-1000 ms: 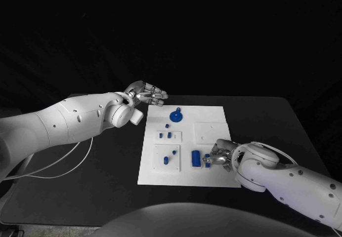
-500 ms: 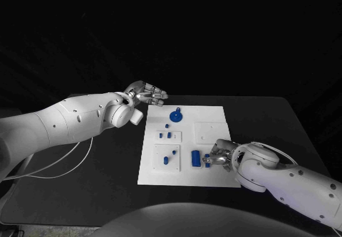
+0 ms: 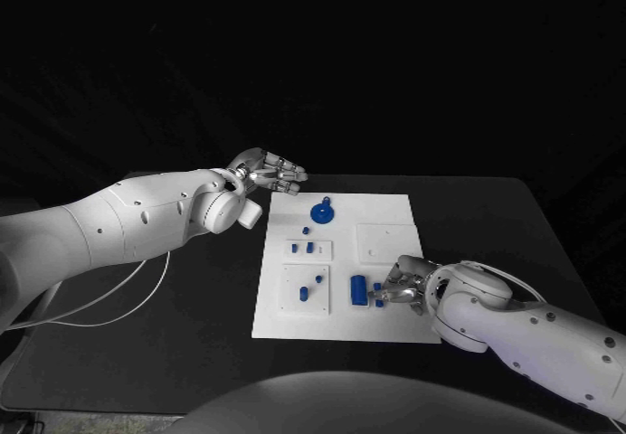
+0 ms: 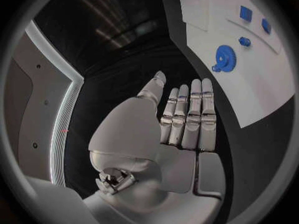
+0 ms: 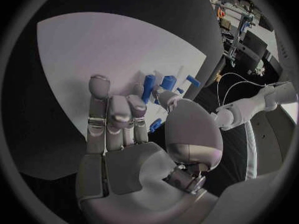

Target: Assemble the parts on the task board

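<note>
Near the counter's front edge, the right hand (image 3: 407,282) hovers above the task board (image 3: 392,321), its fingers (image 5: 118,115) curled around a small blue part (image 3: 380,294). Just beside it lies a blue cylinder (image 3: 357,287). Farther back on the board sits a blue gear (image 3: 321,213). Beyond the board's far left corner, the left hand (image 3: 268,170) hovers empty, fingers (image 4: 190,115) straight and side by side.

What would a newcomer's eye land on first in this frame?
The white task board stands out against the black table, dotted with small blue parts; a blue gear lies near its far end. The right hand works at a small blue part on the board's near right side, while the left hand hovers open, beyond its far left corner.
</note>
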`<act>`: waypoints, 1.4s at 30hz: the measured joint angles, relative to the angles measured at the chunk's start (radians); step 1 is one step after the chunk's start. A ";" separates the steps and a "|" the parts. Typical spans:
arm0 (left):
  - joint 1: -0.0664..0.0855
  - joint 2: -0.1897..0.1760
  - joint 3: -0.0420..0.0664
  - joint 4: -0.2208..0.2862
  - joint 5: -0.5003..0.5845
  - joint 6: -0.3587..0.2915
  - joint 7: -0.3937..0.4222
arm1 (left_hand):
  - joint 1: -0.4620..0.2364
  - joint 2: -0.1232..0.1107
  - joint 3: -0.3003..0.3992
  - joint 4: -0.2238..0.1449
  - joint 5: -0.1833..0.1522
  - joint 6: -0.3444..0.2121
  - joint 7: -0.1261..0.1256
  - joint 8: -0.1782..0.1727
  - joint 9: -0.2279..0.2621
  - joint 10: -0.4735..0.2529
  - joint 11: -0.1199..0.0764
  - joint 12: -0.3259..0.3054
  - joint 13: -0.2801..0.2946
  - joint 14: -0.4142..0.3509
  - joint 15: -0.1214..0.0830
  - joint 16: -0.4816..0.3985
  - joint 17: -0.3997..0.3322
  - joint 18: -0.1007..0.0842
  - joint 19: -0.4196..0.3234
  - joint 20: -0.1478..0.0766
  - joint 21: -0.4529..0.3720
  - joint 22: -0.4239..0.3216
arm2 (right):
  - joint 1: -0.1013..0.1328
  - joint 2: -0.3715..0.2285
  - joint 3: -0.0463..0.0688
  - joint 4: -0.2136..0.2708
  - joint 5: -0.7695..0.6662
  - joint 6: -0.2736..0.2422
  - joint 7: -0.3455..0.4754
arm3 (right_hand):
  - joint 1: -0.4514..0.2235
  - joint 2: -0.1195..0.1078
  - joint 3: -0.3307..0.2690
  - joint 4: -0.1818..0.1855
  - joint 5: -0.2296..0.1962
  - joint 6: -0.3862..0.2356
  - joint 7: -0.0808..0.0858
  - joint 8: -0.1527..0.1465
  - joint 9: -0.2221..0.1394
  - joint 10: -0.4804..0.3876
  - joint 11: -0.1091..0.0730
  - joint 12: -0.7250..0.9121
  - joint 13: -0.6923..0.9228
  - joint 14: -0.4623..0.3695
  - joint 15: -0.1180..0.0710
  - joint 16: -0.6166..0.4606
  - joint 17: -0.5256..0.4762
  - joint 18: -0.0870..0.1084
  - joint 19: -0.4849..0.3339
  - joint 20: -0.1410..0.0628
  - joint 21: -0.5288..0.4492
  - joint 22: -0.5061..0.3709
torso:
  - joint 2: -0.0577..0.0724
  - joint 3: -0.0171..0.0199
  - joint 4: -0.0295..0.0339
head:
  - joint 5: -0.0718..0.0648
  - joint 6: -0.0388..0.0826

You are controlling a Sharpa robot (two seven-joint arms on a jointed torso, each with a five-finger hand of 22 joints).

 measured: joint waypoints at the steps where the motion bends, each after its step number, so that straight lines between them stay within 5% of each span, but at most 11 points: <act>1: 0.000 0.000 0.000 0.000 0.000 0.000 0.000 | 0.000 0.000 0.000 0.000 0.000 0.000 0.000 0.000 0.000 0.000 0.000 0.000 0.000 0.000 0.000 0.000 0.000 0.000 0.000 0.000 0.000 0.000 | -0.001 0.000 0.000 0.000 0.000 0.000 0.000 | 0.000 0.000 -0.008 0.008 0.000 0.000 0.000 0.000 0.001 0.000 0.000 0.000 0.000 0.000 0.000 -0.002 0.001 0.000 0.000 0.000 0.000 0.000 | 0.000 0.0000 0.0000 | 0.000 0.000; 18: 0.000 -0.001 0.000 0.000 0.000 0.000 -0.001 | 0.000 0.000 0.000 0.000 0.000 0.000 0.000 0.000 0.000 0.000 0.000 0.000 0.000 0.000 0.000 0.000 0.000 0.000 0.000 0.000 0.000 0.000 | -0.002 -0.007 -0.001 0.006 0.000 -0.008 -0.001 | 0.007 -0.014 -0.039 0.060 0.000 0.000 0.000 0.000 0.011 0.000 0.000 -0.004 0.002 0.000 0.000 -0.002 0.005 0.000 0.000 0.000 0.000 -0.005 | 0.000 0.0001 -0.0003 | 0.002 0.000; 30: 0.000 -0.002 0.000 0.001 0.000 0.001 -0.002 | 0.000 0.000 0.000 0.000 0.000 0.001 0.001 0.000 0.000 -0.004 0.004 0.000 0.000 0.000 0.000 0.000 0.000 0.000 0.000 0.000 0.000 -0.002 | -0.002 -0.020 -0.001 0.010 0.000 -0.027 -0.001 | -0.020 -0.022 -0.121 0.200 0.000 0.004 0.003 0.000 0.028 0.000 0.000 -0.004 0.004 0.000 0.000 -0.002 0.011 0.000 0.000 0.000 0.003 -0.007 | 0.001 0.0007 -0.0004 | 0.002 0.000; 42: 0.000 -0.004 0.000 0.002 0.000 0.001 -0.003 | 0.000 0.000 0.000 0.000 0.000 0.001 0.001 0.000 0.000 -0.004 0.004 0.000 0.000 0.000 0.000 0.000 0.000 0.000 0.000 0.000 0.000 -0.002 | -0.002 -0.045 0.000 0.024 0.004 -0.035 0.003 | 0.011 -0.020 -0.138 0.190 0.000 0.007 0.006 0.000 0.031 0.000 0.000 -0.004 0.004 0.000 0.000 -0.006 0.012 0.000 0.000 0.000 0.003 -0.011 | 0.000 0.0005 -0.0005 | 0.003 0.000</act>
